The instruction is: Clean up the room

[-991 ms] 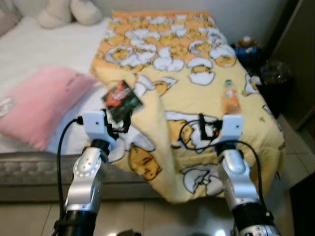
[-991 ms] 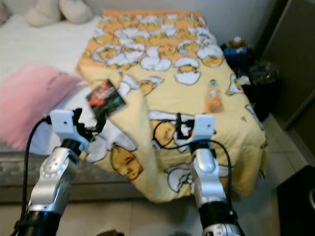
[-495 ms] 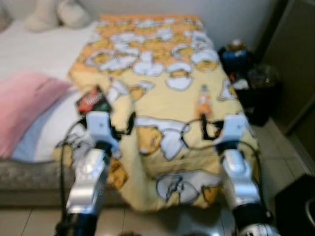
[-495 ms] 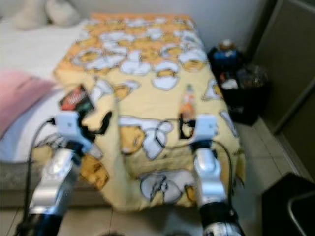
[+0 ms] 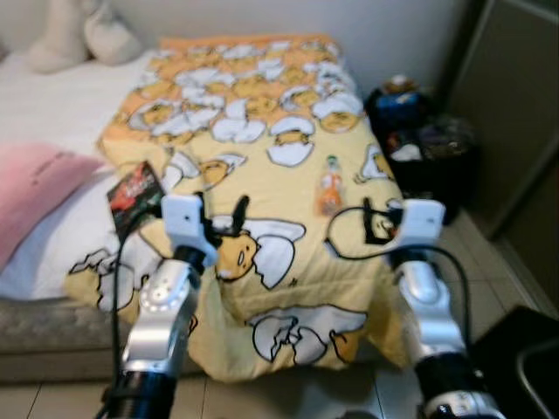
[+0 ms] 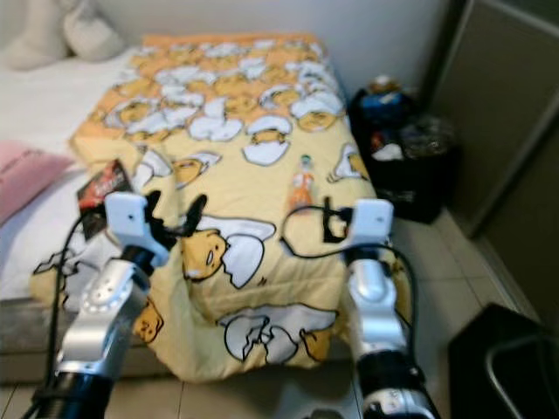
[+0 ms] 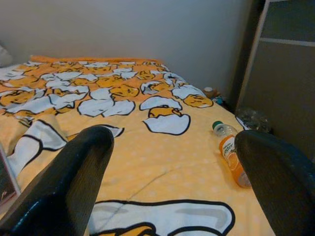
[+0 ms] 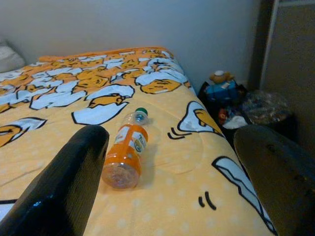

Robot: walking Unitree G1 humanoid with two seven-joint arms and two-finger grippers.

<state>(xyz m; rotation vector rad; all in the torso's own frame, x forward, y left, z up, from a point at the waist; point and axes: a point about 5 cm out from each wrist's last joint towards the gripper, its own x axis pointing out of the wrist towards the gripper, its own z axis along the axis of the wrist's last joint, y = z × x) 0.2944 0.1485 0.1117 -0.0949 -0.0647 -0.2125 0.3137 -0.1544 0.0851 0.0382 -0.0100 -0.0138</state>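
Yellow blanket (image 5: 262,157) with egg cartoons covers the bed (image 5: 52,113). I see an orange bottle (image 5: 329,186) lying on its side on it, cap toward the wall, near the bed's right edge. My left end effector (image 7: 167,177) and right end effector (image 8: 167,172) both hover over the foot of the bed, fingers spread apart, holding nothing. Dark snack packet (image 5: 134,189) lies by the blanket's left edge; pink pillow (image 5: 35,179) beyond it.

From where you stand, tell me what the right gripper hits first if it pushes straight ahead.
Most likely the orange bottle, lying on the yellow blanket just ahead between the right gripper's open jaws, though depth is hard to judge.
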